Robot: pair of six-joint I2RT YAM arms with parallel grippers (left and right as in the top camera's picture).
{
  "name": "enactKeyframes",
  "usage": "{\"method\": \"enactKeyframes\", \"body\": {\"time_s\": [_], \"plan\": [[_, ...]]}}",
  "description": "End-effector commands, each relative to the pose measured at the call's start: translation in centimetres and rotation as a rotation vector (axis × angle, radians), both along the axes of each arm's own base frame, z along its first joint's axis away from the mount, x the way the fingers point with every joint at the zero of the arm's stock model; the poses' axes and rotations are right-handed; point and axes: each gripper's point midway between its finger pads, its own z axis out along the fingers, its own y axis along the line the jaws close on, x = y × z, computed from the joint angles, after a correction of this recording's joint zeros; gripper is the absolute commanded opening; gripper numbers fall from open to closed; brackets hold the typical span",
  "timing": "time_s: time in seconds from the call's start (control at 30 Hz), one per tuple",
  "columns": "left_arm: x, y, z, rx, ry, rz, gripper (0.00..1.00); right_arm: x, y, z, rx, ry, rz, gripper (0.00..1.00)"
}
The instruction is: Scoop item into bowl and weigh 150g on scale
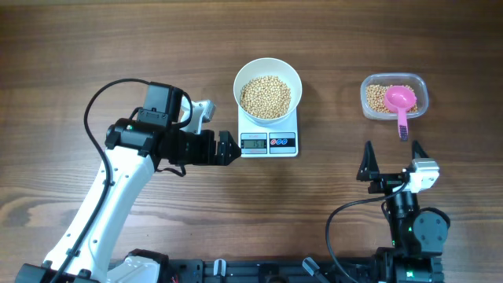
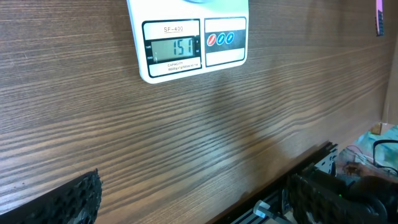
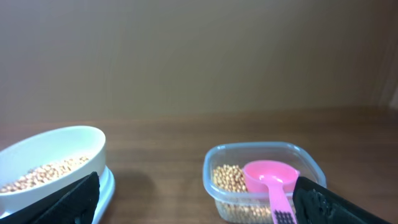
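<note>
The table [image 1: 71,47] was dark brown wood with a fine, straight grain running across its width, evenly lit and marked only by soft shadows. Behind its far edge, in the right wrist view, stood a plain, dull tan wall [image 3: 199,56]. A black rail [image 2: 314,160] ran along the table's near edge, with blurred cables [image 2: 382,146] beyond it.

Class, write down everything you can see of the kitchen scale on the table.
The scale is small, flat and white, seemingly plastic, with rounded corners. Its front strip holds a grey display reading 151 and three round buttons, one red and two blue. It lies level on the wooden table, carrying the white bowl of beans; nothing else touches it.
</note>
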Motion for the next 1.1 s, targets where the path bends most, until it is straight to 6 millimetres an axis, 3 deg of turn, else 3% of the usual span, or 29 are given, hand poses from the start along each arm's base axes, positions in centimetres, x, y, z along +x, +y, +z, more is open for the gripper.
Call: {"method": "enactKeyframes", "body": {"time_s": [0.0, 0.2, 1.07], "plan": [[0.02, 0.07, -0.07, 0.006, 0.001, 0.003, 1.00, -0.07, -0.62, -0.51, -0.086, 0.015, -0.039, 1.00], [0.02, 0.07, -0.07, 0.006, 0.001, 0.003, 1.00, -0.07, -0.63, -0.52, -0.207, 0.014, -0.041, 1.00], [0.02, 0.07, -0.07, 0.006, 0.001, 0.003, 1.00, -0.04, -0.62, -0.58, -0.147, 0.018, -0.040, 1.00]]}}
